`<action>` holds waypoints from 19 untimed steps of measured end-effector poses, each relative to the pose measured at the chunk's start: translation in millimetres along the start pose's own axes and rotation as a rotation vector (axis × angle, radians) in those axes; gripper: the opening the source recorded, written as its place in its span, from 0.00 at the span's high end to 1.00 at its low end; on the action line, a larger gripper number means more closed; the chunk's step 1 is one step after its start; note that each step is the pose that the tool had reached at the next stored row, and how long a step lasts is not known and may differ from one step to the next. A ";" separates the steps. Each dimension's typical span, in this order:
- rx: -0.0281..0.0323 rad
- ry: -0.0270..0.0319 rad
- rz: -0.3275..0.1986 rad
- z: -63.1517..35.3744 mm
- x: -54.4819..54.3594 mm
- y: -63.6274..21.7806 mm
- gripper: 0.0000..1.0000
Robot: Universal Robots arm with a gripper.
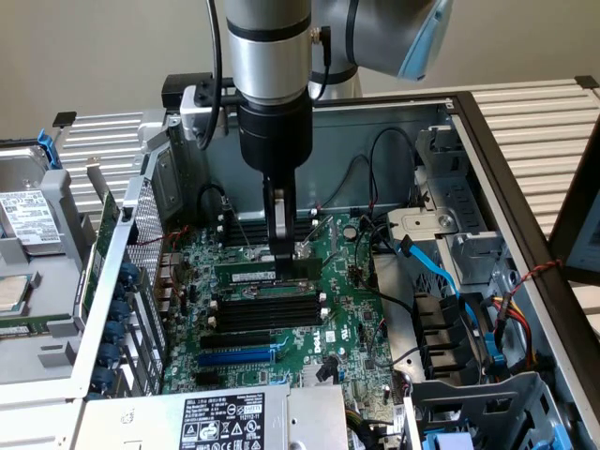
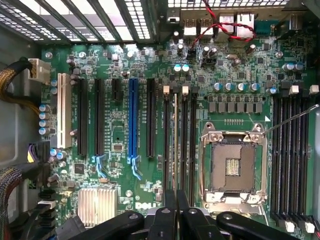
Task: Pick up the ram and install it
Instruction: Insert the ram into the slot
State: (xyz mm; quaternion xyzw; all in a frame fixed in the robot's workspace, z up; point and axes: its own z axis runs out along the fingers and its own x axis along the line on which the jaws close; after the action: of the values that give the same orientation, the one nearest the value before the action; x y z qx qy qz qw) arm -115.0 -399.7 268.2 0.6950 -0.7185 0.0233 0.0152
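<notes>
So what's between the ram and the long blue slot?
Long black slots, side by side, fill the stretch between the ram and the blue slot, as the exterior view shows.

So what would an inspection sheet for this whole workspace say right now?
Surface: green circuit board lying in an open computer case.
Job's things: memory stick standing on edge, lined up with a slot beside the empty black slots; cannot tell if it is fully seated.
Clutter: empty processor socket; nothing loose seen on the board.
Grippers: fingers shut on the memory stick's upper edge.
Cables: blue cable at the exterior view's right; red and black wires near the rear ports.
Surroundings: slatted surface under the case, plain wall behind.
</notes>
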 end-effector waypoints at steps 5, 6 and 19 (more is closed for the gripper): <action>-0.0001 0.0001 0.000 2.6 1.4 0.0 0.88; -0.0001 0.0001 0.000 3.1 1.8 -0.1 0.88; 0.0002 0.0062 -0.002 10.6 3.0 0.2 0.88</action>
State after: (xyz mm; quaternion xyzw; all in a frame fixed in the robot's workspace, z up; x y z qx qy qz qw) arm -115.1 -403.2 257.8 0.6956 -0.7177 0.0255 0.0174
